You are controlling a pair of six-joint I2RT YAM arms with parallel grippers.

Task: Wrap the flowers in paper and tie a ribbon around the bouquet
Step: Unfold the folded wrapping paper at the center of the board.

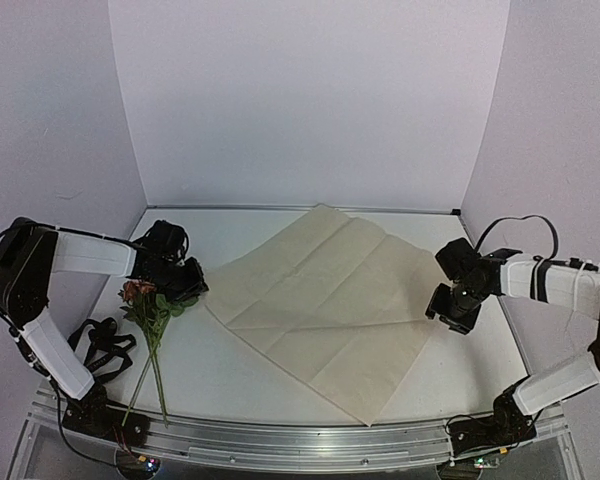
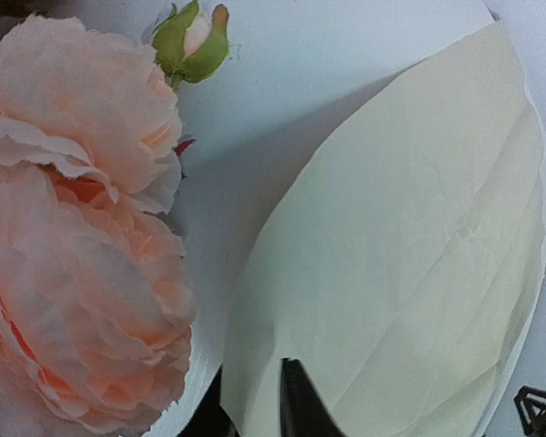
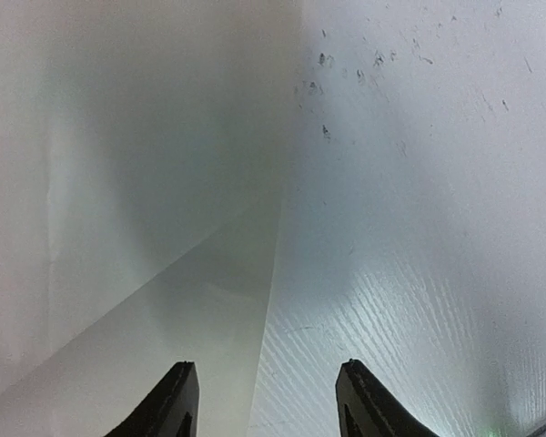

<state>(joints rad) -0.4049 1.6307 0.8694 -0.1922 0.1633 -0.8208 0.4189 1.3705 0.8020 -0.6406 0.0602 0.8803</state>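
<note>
Plainly the flowers point(image 1: 150, 305) lie just left of the paper's point(image 1: 320, 300) left corner. They look light and crushable, so the thin stems are the place to grip. The left gripper point(image 1: 188, 280) hovers beside the blooms, its opening unclear. The right gripper point(image 3: 264, 369) hangs over the paper's right edge, jaws apart and empty.

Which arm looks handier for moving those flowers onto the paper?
The left. The left hand sits right beside the flowers, whose blooms crowd its wrist view. The right hand hovers at the opposite edge of the paper, with the whole sheet between it and the flowers.
</note>
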